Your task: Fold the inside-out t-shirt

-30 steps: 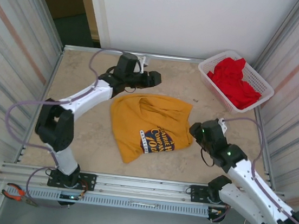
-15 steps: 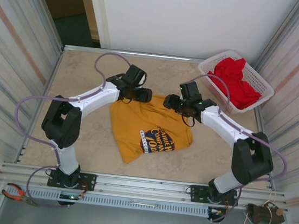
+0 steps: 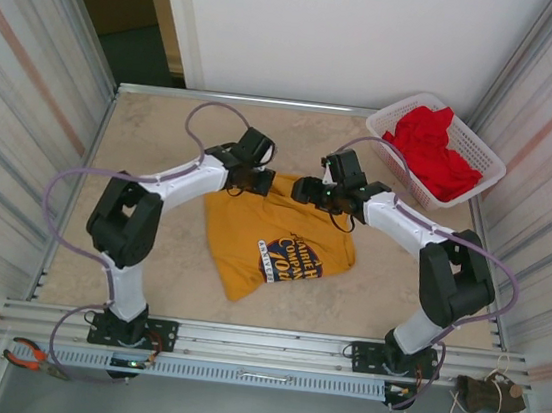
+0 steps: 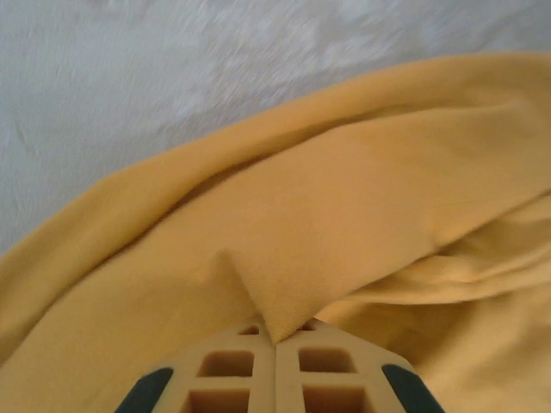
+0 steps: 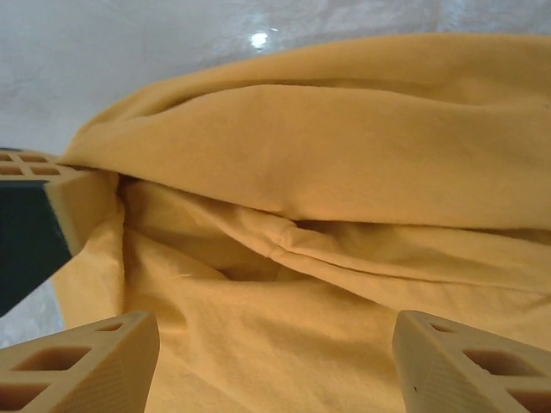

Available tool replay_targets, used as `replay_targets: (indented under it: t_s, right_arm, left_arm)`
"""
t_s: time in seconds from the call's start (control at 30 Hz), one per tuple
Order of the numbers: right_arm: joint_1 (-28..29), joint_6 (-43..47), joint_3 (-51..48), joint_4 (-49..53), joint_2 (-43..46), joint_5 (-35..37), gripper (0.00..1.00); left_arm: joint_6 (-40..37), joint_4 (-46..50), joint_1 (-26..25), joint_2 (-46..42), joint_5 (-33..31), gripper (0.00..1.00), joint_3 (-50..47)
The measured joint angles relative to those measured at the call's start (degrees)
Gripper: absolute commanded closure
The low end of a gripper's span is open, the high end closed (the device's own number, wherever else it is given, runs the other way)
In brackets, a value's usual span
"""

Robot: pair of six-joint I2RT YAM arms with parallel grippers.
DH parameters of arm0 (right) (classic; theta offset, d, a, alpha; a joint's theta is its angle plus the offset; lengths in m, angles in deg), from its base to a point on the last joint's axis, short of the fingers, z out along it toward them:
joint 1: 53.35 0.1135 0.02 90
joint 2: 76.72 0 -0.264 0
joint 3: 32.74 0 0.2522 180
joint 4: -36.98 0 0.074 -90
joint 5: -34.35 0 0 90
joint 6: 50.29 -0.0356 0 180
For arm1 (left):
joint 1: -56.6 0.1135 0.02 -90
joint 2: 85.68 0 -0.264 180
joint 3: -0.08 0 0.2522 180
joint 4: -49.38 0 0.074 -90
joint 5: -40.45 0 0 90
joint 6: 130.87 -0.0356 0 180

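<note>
On the table [image 3: 153, 141], seen from above, the mustard t-shirt [image 3: 272, 236] is laid crumpled at centre, print up. The left gripper [image 3: 262, 179] and right gripper [image 3: 301, 191] are set at its far edge. A red garment [image 3: 434, 150] is held in a white basket [image 3: 394, 166] at far right.

Left wrist: 1 ridge of yellow fabric is pinched between closed jaws.

Right wrist: jaws are spread wide over the shirt, fingertips [image 5: 95, 357] apart, nothing gripped.

Even bright light; soft shadows; glare spot on table [image 5: 258, 39]; left wrist view slightly blurred.
</note>
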Motion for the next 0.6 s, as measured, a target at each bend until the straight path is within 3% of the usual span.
replay_targets:
  t_s: [0.3,0.6]
  right_arm:
    - [0.11,6.25,0.00,-2.69,0.92,-3.78,0.28]
    - [1.31,6.29,0.42,-4.96,0.74,-3.52,0.21]
  left_arm:
    - [-4.02,-7.39,-0.02,-16.72,13.20,1.00,-4.52]
    - [-3.76,-9.35,-0.04,-18.34,21.03,1.00,-6.36]
